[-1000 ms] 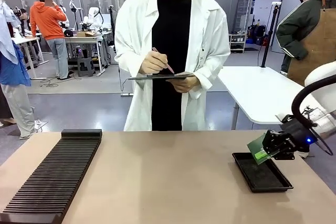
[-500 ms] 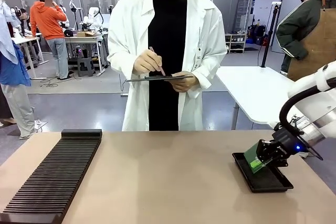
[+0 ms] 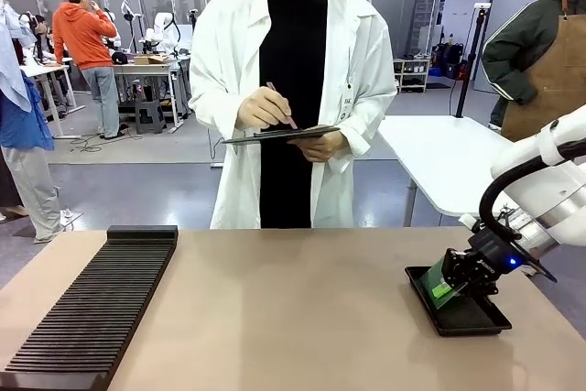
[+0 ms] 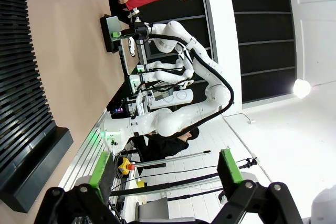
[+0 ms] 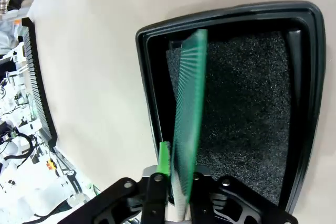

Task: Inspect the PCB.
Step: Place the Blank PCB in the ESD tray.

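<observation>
Where the brown tabletop [image 3: 293, 318] meets its right edge, a shallow black rectangular plastic tray [image 3: 476, 318] lined with dark foam is seen, and the thin green rectangular PCB [image 3: 443, 287] is being let go, tilted in its far-left part, by the right gripper [image 3: 455, 281]. In the right wrist view, the PCB [image 5: 188, 114] is seen nearly edge-on, its lower end between the two black fingers of the right gripper [image 5: 176, 195], whose jaws are opening; the board's far end is shown above the tray's foam [image 5: 247, 103], and whether it touches the foam cannot be told. Near the tabletop's front-left corner and along its left edge, a long black ribbed slotted rack [image 3: 92, 309] is laid, running toward the far edge. In the left wrist view, the left gripper [image 4: 163, 174] is shown with its green-padded fingers [image 4: 102, 174] spread wide and nothing between them; the same black rack [image 4: 23, 103] is seen along that picture's left side. Beyond the tabletop's far edge, a person in a white lab coat [image 3: 357, 80] is seen standing, a dark flat clipboard [image 3: 279, 135] is held in one hand [image 3: 322, 146], and a pink pen [image 3: 282, 105] is held over it by the other hand [image 3: 264, 109].
</observation>
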`<action>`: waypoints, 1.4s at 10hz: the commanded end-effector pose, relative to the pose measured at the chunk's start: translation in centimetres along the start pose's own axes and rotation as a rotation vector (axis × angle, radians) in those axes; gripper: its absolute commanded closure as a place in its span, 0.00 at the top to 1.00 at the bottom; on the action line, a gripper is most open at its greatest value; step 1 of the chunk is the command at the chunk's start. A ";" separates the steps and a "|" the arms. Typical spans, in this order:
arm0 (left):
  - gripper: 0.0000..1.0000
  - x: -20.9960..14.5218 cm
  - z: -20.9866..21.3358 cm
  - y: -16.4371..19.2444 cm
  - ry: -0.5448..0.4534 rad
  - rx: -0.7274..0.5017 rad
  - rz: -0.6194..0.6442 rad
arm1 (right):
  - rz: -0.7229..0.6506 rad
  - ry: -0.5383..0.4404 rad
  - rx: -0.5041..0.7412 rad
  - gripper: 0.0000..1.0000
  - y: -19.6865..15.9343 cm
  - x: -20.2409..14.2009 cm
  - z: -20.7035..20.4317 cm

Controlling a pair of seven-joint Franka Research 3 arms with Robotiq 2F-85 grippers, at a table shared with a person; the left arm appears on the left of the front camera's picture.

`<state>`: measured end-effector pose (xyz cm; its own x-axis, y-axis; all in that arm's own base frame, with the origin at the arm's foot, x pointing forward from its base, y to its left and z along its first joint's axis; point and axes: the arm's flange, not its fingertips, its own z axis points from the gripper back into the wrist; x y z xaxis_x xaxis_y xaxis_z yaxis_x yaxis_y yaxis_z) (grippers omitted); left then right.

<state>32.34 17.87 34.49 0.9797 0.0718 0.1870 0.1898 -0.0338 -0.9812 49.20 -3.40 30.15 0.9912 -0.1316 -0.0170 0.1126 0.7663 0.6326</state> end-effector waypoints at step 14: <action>1.00 0.2 0.0 -0.1 -0.001 0.018 0.002 | 0.003 -0.168 -0.239 1.00 4.0 -3.1 3.9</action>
<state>32.34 17.88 34.49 0.9797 0.0718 0.1870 0.1898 -0.0338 -0.9812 46.14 -2.55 36.28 0.9664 -0.2216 0.1303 0.1474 0.8929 0.4254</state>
